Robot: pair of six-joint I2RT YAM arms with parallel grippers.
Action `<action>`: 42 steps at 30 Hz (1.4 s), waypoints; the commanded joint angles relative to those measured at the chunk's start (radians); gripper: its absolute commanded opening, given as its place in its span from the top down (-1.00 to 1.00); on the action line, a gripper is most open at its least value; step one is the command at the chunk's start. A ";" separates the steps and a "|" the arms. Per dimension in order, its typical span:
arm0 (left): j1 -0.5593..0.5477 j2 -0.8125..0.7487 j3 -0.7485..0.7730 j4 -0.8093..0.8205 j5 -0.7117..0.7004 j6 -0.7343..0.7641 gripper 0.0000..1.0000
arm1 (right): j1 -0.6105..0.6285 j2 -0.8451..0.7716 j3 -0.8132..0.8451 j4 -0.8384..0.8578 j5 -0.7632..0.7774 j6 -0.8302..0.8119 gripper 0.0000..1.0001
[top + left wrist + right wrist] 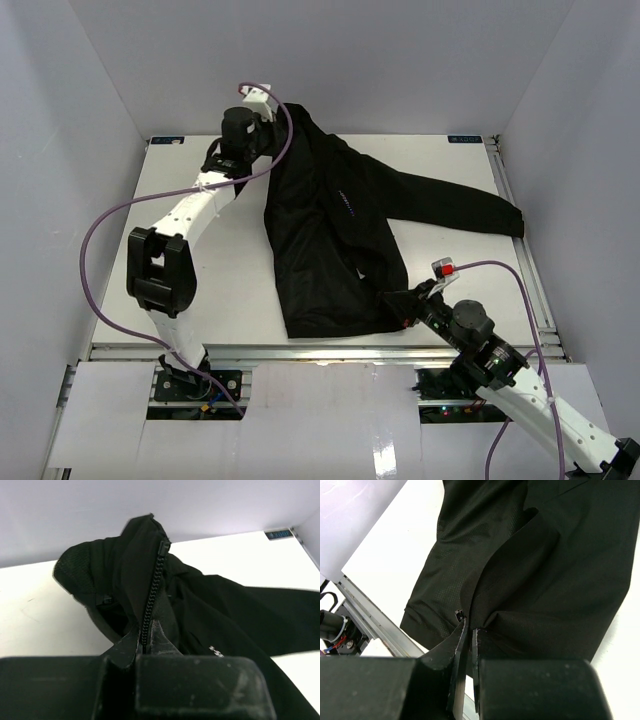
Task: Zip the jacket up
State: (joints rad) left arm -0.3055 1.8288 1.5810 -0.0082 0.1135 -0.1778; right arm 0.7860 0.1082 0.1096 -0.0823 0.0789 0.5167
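Observation:
The black jacket point(335, 235) lies spread on the white table point(190, 290), one sleeve stretched to the right. My left gripper point(268, 118) is shut on the jacket's zipper edge near the collar at the far end. In the left wrist view the zipper teeth point(152, 592) run up from between the fingertips of the left gripper point(146, 630), and the jacket point(210, 615) hangs beyond. My right gripper point(403, 300) is shut on the jacket's bottom hem at the near edge. In the right wrist view the right gripper point(468, 630) pinches the jacket point(545, 580) beside a small zipper end piece point(459, 614).
White walls enclose the table on three sides. A metal rail point(320, 352) runs along the near edge, also visible as the rail point(375, 620) in the right wrist view. Purple cables point(110, 225) loop from both arms.

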 commanded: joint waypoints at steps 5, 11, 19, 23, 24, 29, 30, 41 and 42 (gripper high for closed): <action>-0.072 0.028 0.438 -0.411 0.009 0.022 1.00 | 0.004 0.038 0.078 0.045 -0.031 -0.012 0.85; -0.099 0.112 0.729 -0.703 -0.138 0.033 1.00 | 0.004 0.072 0.057 0.099 -0.057 0.000 0.85; -0.128 0.033 0.609 -0.770 -0.179 0.076 1.00 | 0.003 0.090 0.039 0.140 -0.071 0.007 0.84; -0.176 0.070 0.562 -0.792 -0.022 0.043 1.00 | 0.003 0.116 0.009 0.216 -0.099 0.010 0.84; -0.199 0.092 0.552 -0.793 -0.010 0.033 1.00 | 0.004 0.126 -0.002 0.235 -0.116 0.009 0.84; -0.261 0.245 0.588 -0.797 0.067 -0.013 1.00 | 0.004 0.199 -0.024 0.302 -0.138 0.006 0.85; -0.267 0.278 0.613 -0.796 0.072 -0.022 1.00 | 0.004 0.204 -0.025 0.303 -0.137 0.005 0.84; -0.297 0.452 0.765 -0.514 0.406 -0.037 0.80 | 0.002 0.240 -0.039 0.315 -0.098 -0.009 0.84; -0.297 0.443 0.765 -0.503 0.414 -0.014 0.44 | 0.002 0.238 -0.041 0.317 -0.096 -0.009 0.84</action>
State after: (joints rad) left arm -0.6065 2.3823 2.2864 -0.6841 0.4039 -0.2176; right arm 0.7860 0.3449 0.0738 0.1628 -0.0327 0.5195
